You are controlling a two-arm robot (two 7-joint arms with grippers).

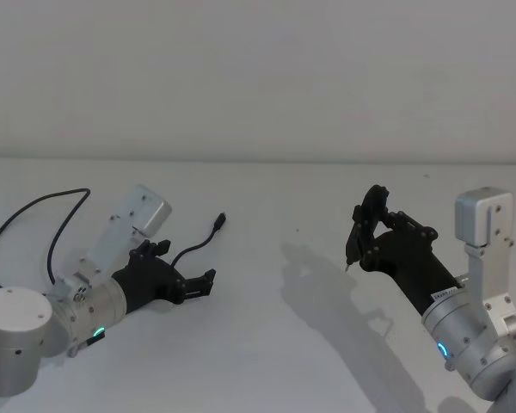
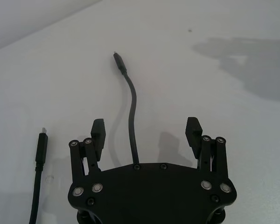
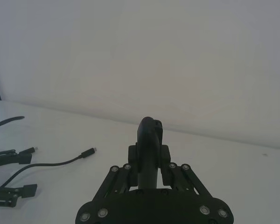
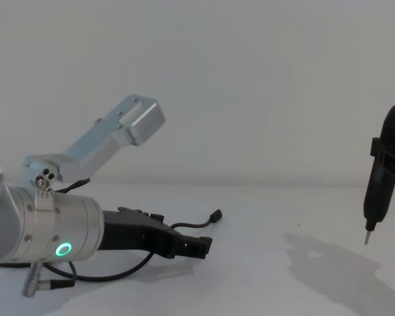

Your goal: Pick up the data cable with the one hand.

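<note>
On my far left the data cable loops over the white table, dips past the left arm and comes out between the fingers of the left gripper, with its plug lying just beyond them. That gripper sits low over the table, jaws spread wide and empty, so I judge the approach is nearly done. Next I need to settle onto the thin cord and close squarely so it can't squirt out. Well apart on the right, the right gripper hangs parked above the table, clamped on its pen-like tool.

White table, grey wall, pen-like tool
</note>
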